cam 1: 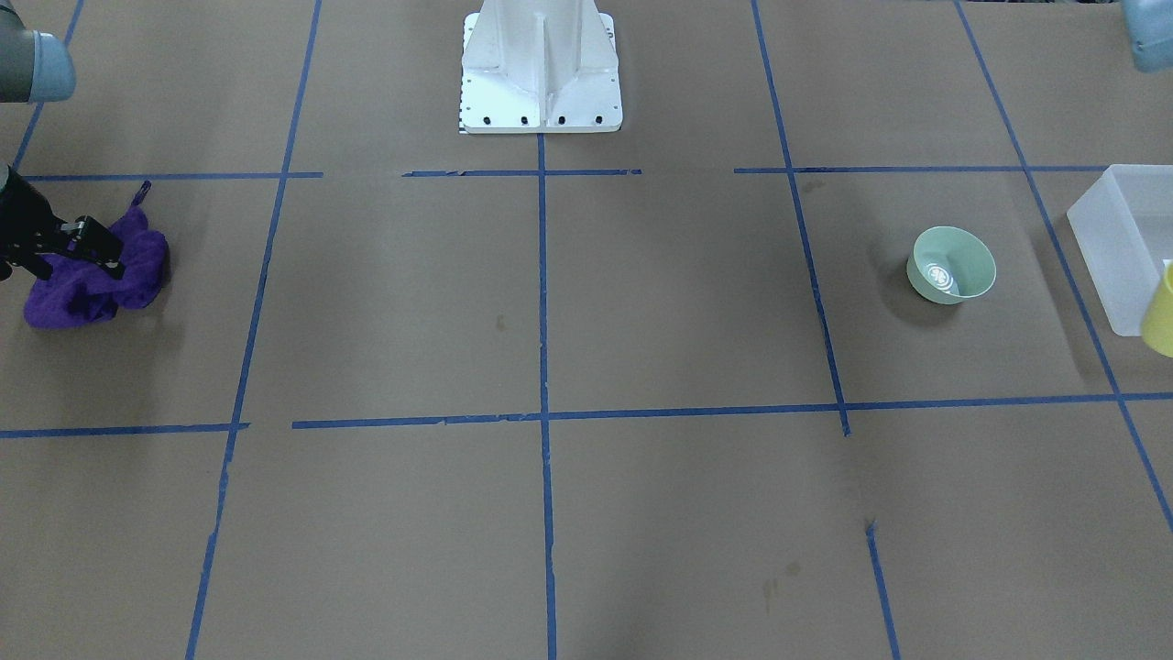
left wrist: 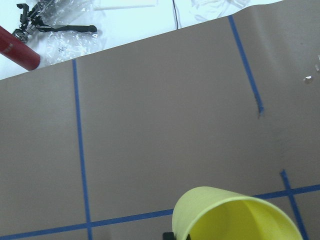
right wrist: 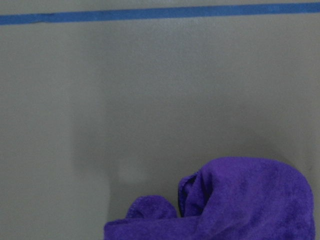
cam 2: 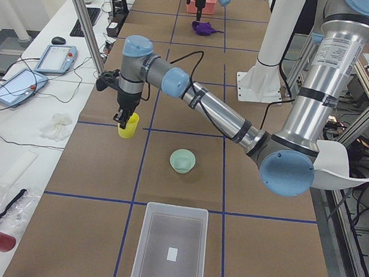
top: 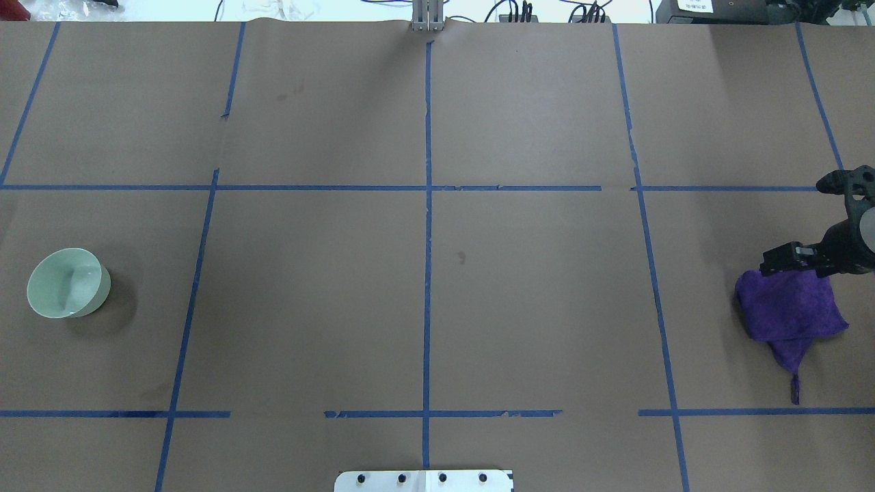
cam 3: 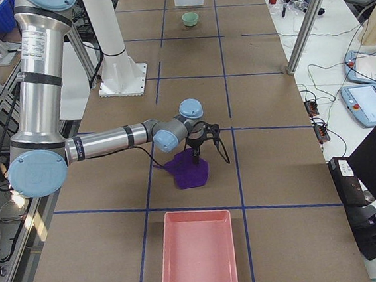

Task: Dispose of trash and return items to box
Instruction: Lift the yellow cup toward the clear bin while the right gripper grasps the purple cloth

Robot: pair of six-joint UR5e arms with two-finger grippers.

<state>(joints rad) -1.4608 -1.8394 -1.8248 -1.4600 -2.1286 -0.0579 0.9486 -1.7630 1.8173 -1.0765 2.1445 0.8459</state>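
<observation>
My left gripper is shut on the rim of the yellow cup, holding it above the table beside the box. The cup fills the bottom of the left wrist view and shows at the edge of the front view. The pale green bowl sits upright on the table near the frosted-white box. My right gripper is open above a bunched purple cloth, which fills the bottom of the right wrist view.
A pink tray stands at the table's end past the purple cloth. The white pedestal base stands at the middle of the robot's side. Blue tape lines divide the brown table.
</observation>
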